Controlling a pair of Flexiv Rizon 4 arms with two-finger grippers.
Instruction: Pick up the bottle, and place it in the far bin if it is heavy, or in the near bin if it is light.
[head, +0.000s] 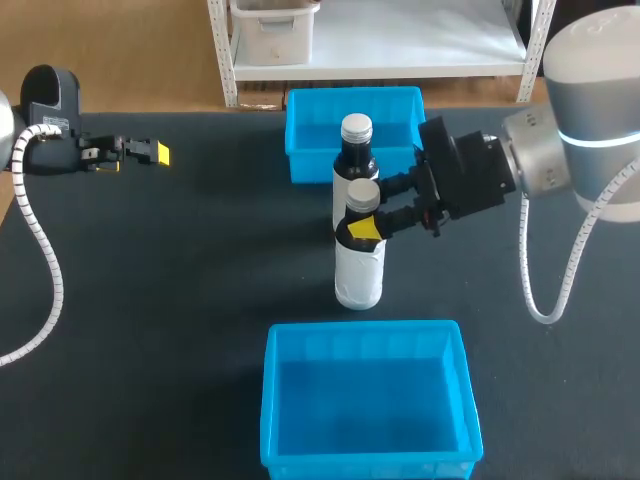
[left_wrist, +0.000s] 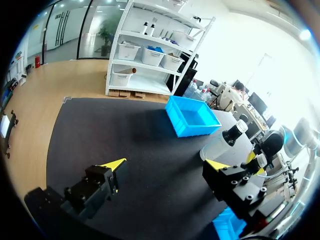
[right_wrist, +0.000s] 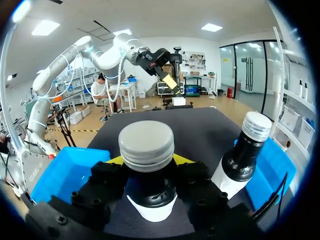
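Starting with the right gripper (head: 366, 216): clenched on the neck of the front bottle (head: 359, 268), just under the grey cap (right_wrist: 146, 144), one finger either side in the wrist view. Upright on the table (head: 200, 260), roughly midway between the two bins. Can't honestly tell from the head view whether it's base on the mat or just off it. Second bottle (head: 356, 150) right behind, nearly touching, just in front of the far bin (head: 300, 110). Near bin (head: 275, 400) close by on the opposite side. Left gripper (left_wrist: 166, 167) well off to the side, fingers spread wide, holding nothing.

So, weighing step by the look of it. Would lift straight up, slowly, keeping it vertical to avoid any swinging on that neck grip or clipping the neighbour. Pause for a beat once off the mat to get a clean read on the weight. No drifting toward either bin before settling that. Worth watching for slip too: smooth neck plus a possibly heavy body, easy recipe for sliding down till the cap catches.
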